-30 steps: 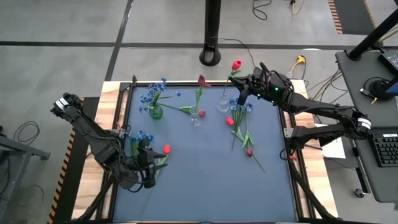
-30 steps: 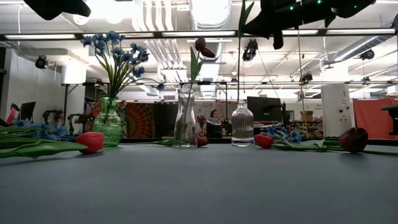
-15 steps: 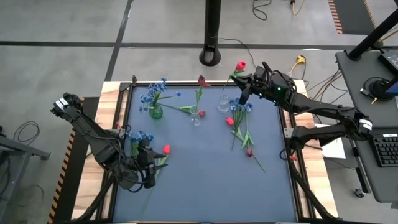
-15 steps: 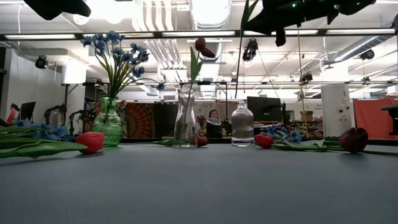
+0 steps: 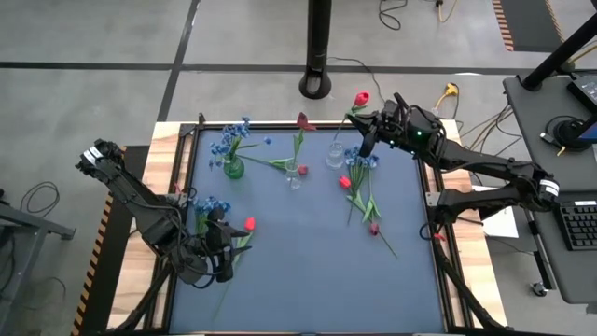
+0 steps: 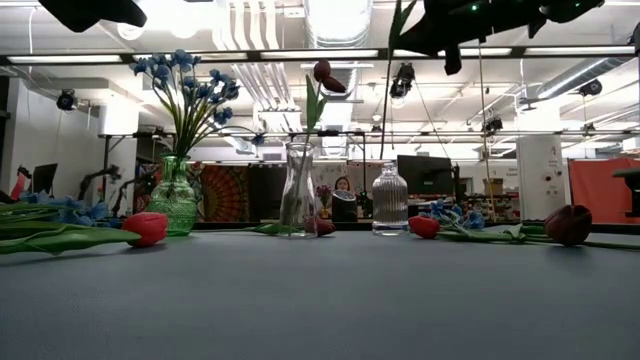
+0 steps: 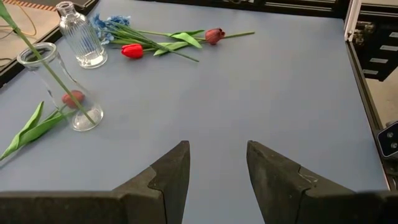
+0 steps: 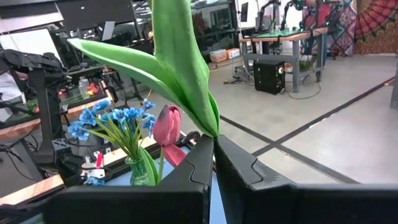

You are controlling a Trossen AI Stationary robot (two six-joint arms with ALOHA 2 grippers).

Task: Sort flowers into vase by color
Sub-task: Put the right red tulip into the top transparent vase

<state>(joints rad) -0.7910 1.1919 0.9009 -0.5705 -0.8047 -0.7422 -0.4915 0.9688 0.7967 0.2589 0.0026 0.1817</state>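
Note:
My right gripper (image 5: 362, 131) is shut on a red tulip flower (image 5: 360, 97) at the table's far right, above a ribbed clear vase (image 5: 334, 157). In the low view the stem (image 6: 386, 100) hangs over that vase (image 6: 389, 200). A green vase (image 5: 233, 168) holds blue flowers (image 6: 190, 85). A clear vase (image 5: 294, 175) holds one red tulip (image 6: 322, 75). More flowers (image 5: 362, 191) lie on the mat at right, and blue and red ones (image 5: 224, 215) at left. My left gripper (image 7: 217, 168) is open over the near left, with nothing between its fingers. My right gripper pinches the tulip between its two fingers where the green leaves meet the stem (image 8: 210, 127). The fingers come level from the table's right side, across the stem. The flower is lifted clear and about upright, leaves above the fingers, lower stem (image 6: 383, 140) hanging over the ribbed vase.
A blue mat (image 5: 308, 271) covers the table, with wooden edges (image 5: 177, 187) at left and right. The mat's near middle and near right hold no flowers. A black pole base (image 5: 317, 84) stands on the floor beyond the far edge.

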